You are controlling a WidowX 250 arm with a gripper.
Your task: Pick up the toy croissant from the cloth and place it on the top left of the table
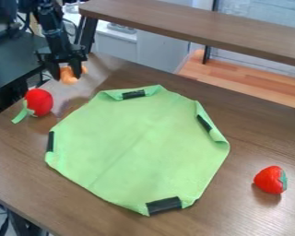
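The black gripper hangs over the top left part of the wooden table, shut on the orange-tan toy croissant. The croissant sticks out below and beside the fingers; whether it touches the table I cannot tell. The green cloth lies on the middle of the table, to the lower right of the gripper, with black strips on its folded edges. Nothing rests on the cloth.
A red toy with a green end lies below and left of the gripper. A toy strawberry sits at the right. A raised wooden shelf crosses behind the table, and a dark surface stands at the far left.
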